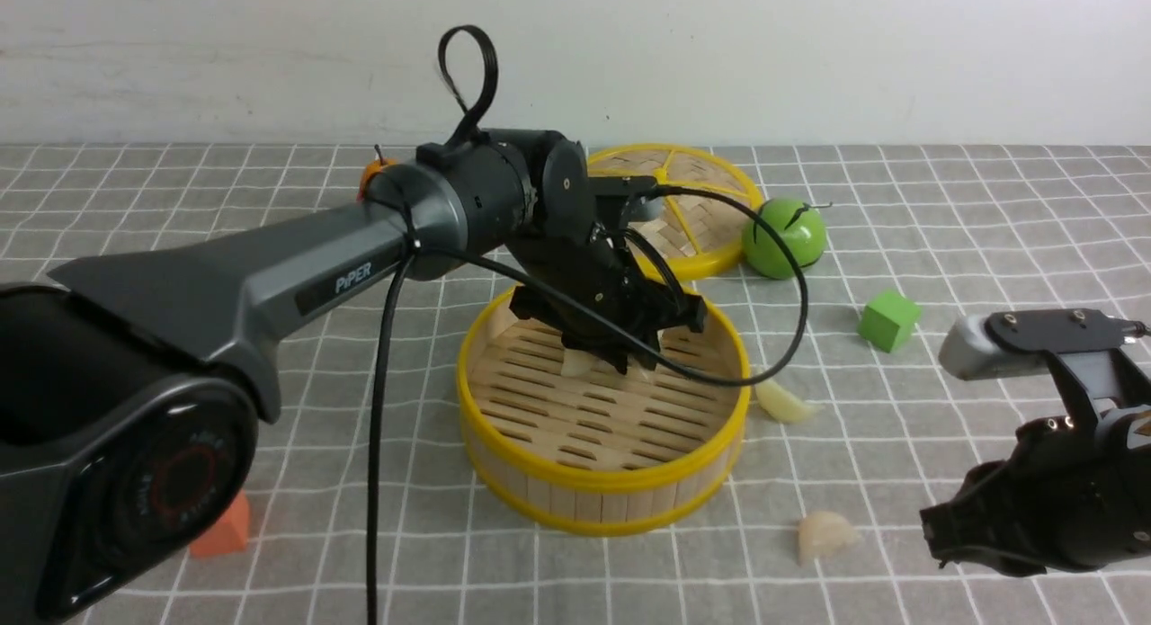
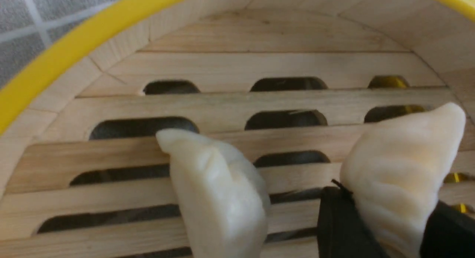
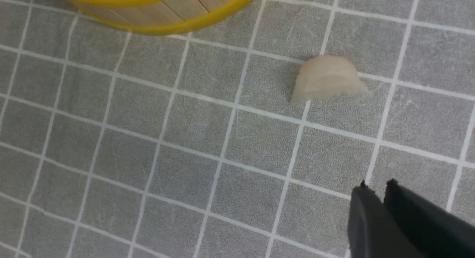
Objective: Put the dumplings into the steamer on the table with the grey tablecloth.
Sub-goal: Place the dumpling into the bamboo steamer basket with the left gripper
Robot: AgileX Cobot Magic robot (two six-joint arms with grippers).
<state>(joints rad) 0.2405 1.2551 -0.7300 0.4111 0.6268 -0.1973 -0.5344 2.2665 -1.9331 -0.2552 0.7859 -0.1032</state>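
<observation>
The round bamboo steamer (image 1: 602, 477) stands mid-table on the grey tablecloth (image 1: 944, 202). My left gripper (image 1: 629, 355) reaches into its far side, opening around one pale dumpling (image 2: 400, 165) just over the slatted floor. In the left wrist view the black fingers (image 2: 336, 221) flank that dumpling, and a second dumpling (image 2: 222, 191) lies on the slats beside it. Two more dumplings lie on the cloth: one (image 1: 785, 402) against the steamer's right side, one (image 1: 825, 535) nearer the front. My right gripper (image 1: 944, 540) hovers shut and empty near the front one (image 3: 326, 79).
The flat woven lid (image 1: 683, 202) with a yellow rim lies behind the steamer. A green ball (image 1: 784, 236) sits to its right and a green cube (image 1: 888, 319) further right. An orange cube (image 1: 225, 531) is at the front left.
</observation>
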